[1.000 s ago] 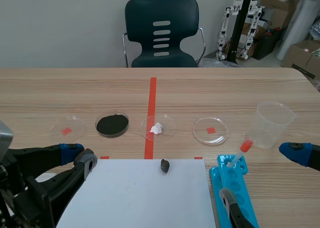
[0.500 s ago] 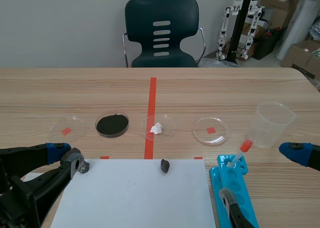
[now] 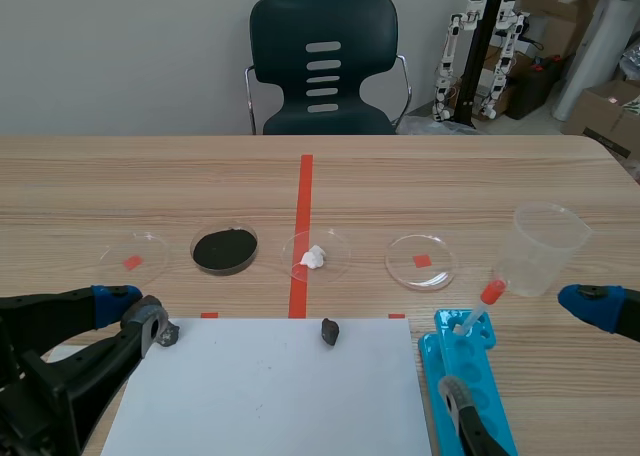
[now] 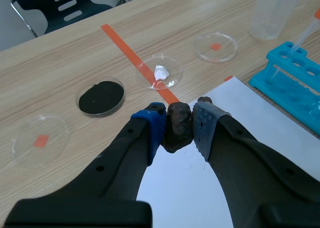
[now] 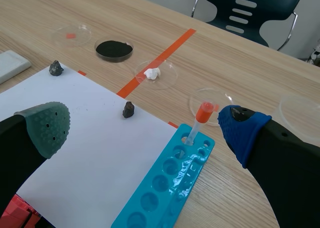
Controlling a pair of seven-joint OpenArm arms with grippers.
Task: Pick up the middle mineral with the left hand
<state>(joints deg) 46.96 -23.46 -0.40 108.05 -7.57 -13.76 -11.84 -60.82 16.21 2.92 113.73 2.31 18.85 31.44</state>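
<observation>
1. Left claw: pinching a dark brown mineral, with the blue pad on one side and the grey pad on the other.
2. Positioned low at the left of the scene view, just beside the far left corner of the white sheet. Held mineral hidden there behind the fingers (plain only from the left wrist).
3. Lying on the worktop just off that same corner: a small grey mineral, outside the grip. Close to the grey fingertip, contact impossible to tell.
4. Resting on the sheet's far edge, near the end of the central tape line: another dark mineral, well apart from both claws.
5. Right claw: spread wide, nothing between its pads, over the sheet's right part and the blue tube rack.
6. Standing tilted in the rack's far end: a tube with an orange-red cap.
7. Lined up beyond the sheet, four clear dishes:
   - leftmost dish over a red square
   - second dish holding black powder
   - third dish on the tape line, holding a white lump
   - fourth dish over a red square
8. Right of that row: a clear plastic beaker, upright.
9. Beyond the worktop: a dark chair.
</observation>
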